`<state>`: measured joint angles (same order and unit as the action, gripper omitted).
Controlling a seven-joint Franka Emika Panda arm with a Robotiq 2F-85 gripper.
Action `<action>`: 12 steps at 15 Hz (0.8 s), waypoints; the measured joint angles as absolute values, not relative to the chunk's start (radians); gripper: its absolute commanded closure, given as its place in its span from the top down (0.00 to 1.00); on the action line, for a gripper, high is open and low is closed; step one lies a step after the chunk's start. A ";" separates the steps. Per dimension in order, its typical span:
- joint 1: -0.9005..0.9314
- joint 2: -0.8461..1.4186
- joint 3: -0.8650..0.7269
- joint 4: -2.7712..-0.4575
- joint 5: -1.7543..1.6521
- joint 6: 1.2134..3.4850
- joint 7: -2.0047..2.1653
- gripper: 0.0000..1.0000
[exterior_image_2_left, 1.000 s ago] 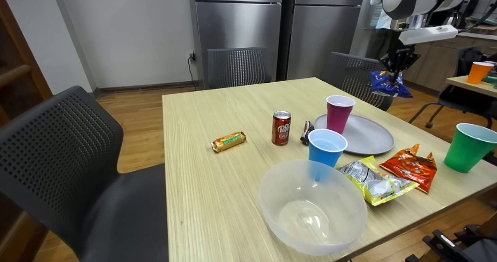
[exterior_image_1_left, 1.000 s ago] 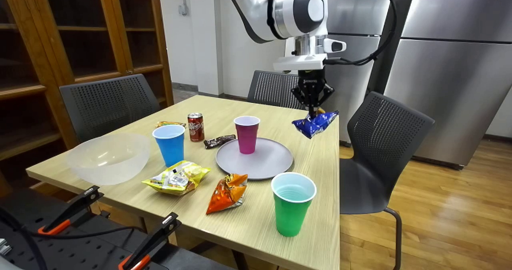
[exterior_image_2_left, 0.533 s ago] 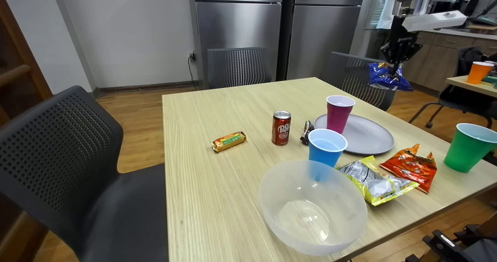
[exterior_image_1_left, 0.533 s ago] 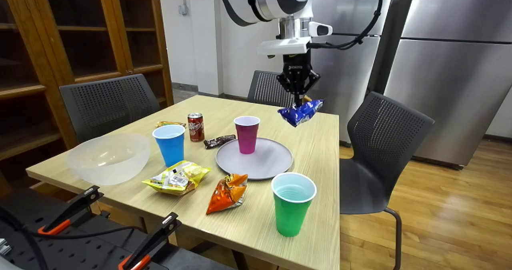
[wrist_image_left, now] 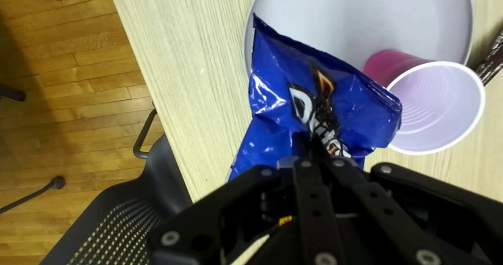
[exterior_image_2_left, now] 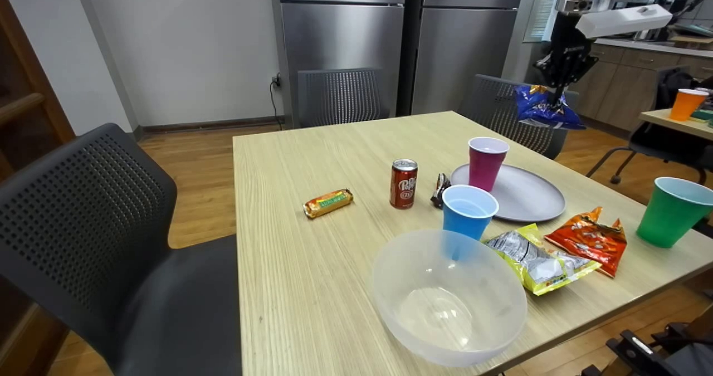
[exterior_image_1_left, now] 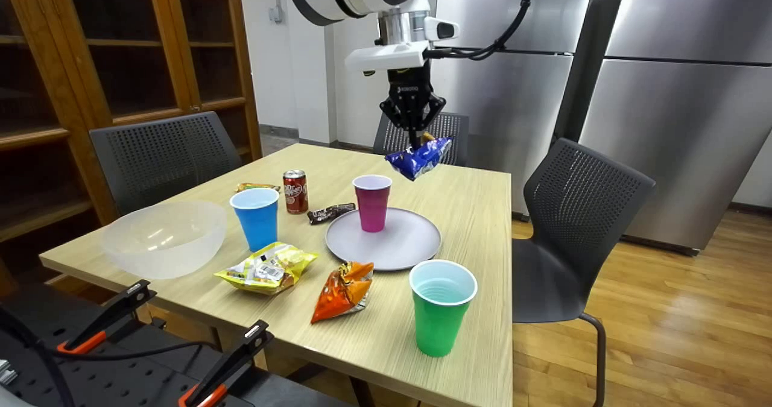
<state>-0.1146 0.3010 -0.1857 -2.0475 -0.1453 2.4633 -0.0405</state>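
Gripper [exterior_image_1_left: 414, 143] pinches blue bag [exterior_image_1_left: 423, 159], high above plate [exterior_image_1_left: 410, 248] level. Purple cup [exterior_image_1_left: 373, 207] upright on plate; dark bar [exterior_image_1_left: 330, 213] just beside it, orange bag [exterior_image_1_left: 341, 295] near.

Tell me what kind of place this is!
Probably a shared kitchen or break room, maybe in an office. The clues are the tall silver fridges, the table with chairs around it, and the kitchen counter in the background.

free tabletop [exterior_image_1_left: 476, 226] beside plate [exterior_image_1_left: 416, 244], magenta cup [exterior_image_1_left: 373, 210] an obstacle, gap to blue bag [wrist_image_left: 310, 100] unclear
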 measured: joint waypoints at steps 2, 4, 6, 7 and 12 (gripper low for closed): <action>-0.091 0.256 -0.178 -2.107 -0.177 2.483 -0.040 0.00; -0.069 0.215 -0.167 -2.163 -0.209 2.505 -0.040 0.00; -0.049 0.181 -0.153 -2.211 -0.230 2.519 -0.040 0.00; -0.042 0.166 -0.145 -2.230 -0.237 2.523 -0.040 0.00; -0.012 0.106 -0.101 -2.315 -0.248 2.546 -0.040 0.00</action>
